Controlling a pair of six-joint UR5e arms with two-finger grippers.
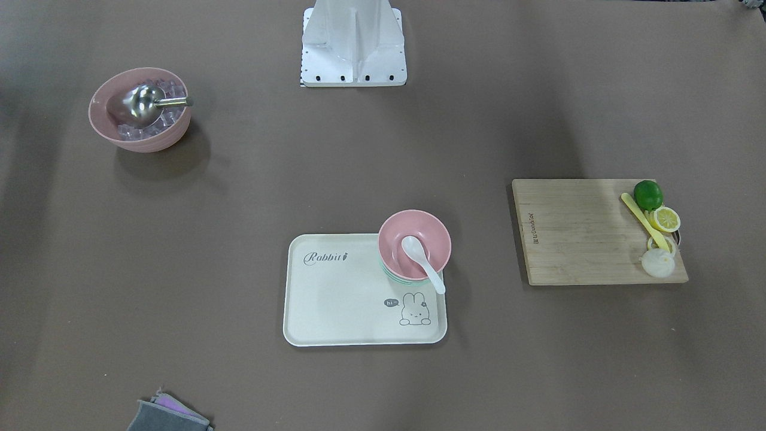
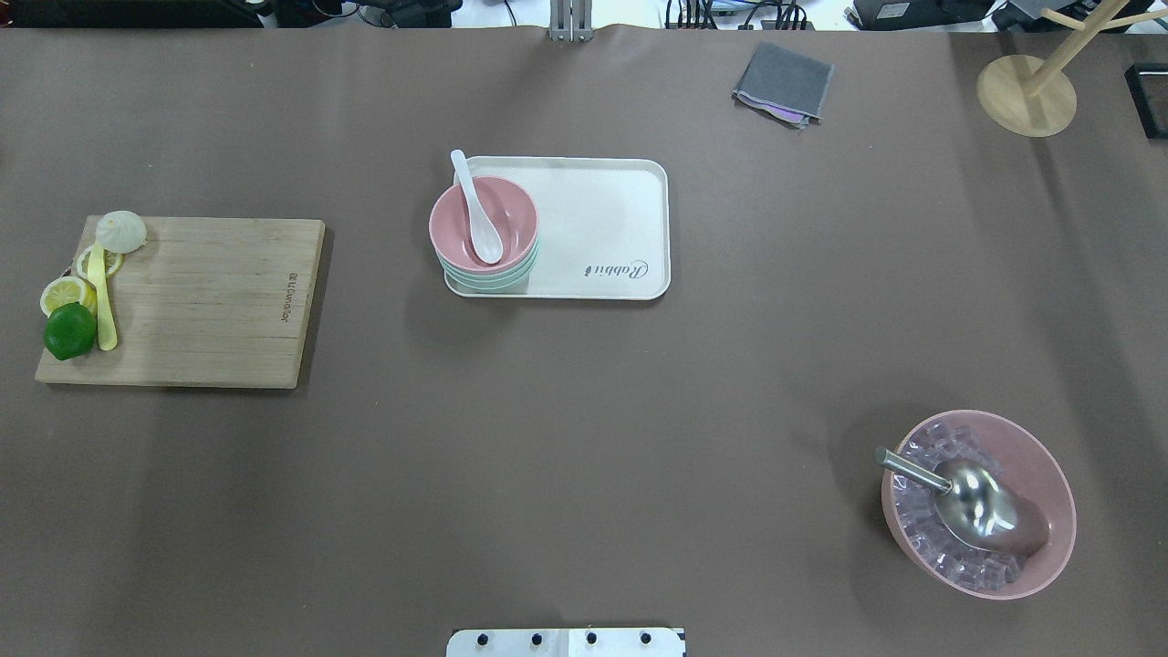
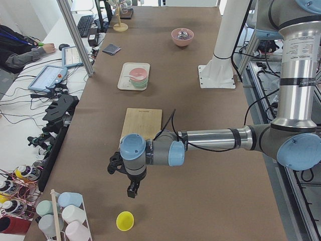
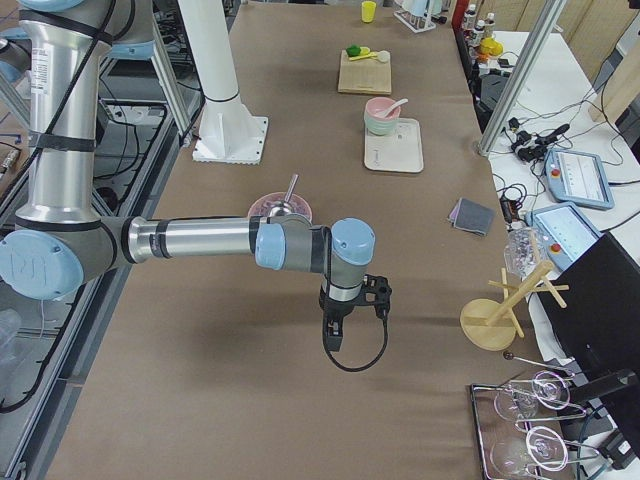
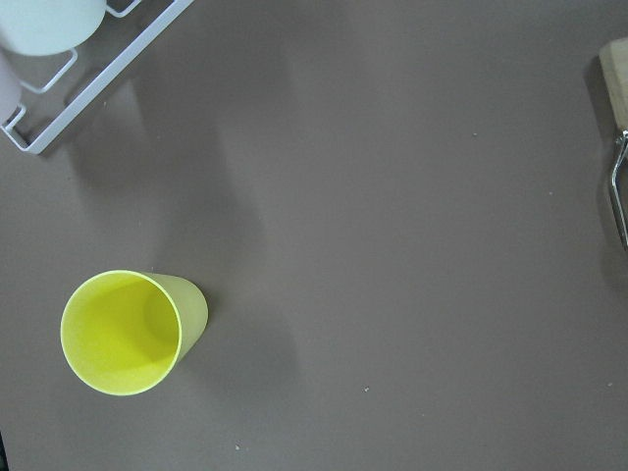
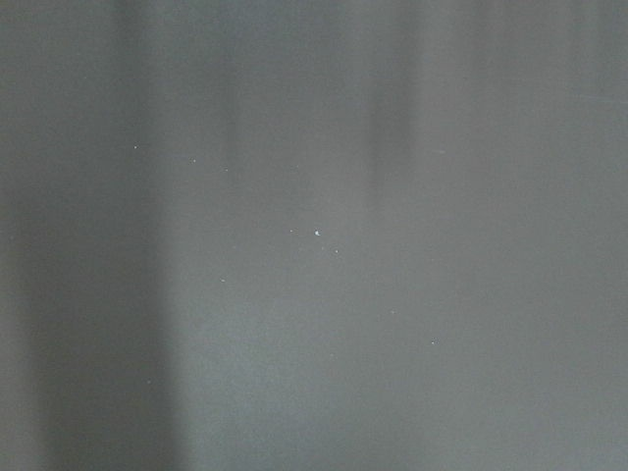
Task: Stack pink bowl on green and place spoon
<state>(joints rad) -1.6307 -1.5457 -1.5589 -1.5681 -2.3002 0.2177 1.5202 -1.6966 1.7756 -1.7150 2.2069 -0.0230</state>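
A pink bowl (image 1: 437, 236) sits stacked on green bowls (image 1: 398, 276) at a corner of a cream tray (image 1: 335, 299). A white spoon (image 1: 422, 263) lies in the pink bowl, its handle over the rim. The stack also shows in the overhead view (image 2: 511, 214). My left gripper (image 3: 131, 191) hangs over the table's end on my left, far from the tray, above a yellow cup (image 5: 132, 332). My right gripper (image 4: 333, 335) hangs over bare table at the other end. I cannot tell whether either is open or shut.
A second pink bowl (image 1: 140, 108) holds ice cubes and a metal scoop. A wooden cutting board (image 1: 580, 230) carries a lime, lemon slices and a yellow-green stick. A grey cloth (image 2: 783, 82) and a wooden stand (image 2: 1027, 91) lie at the far edge.
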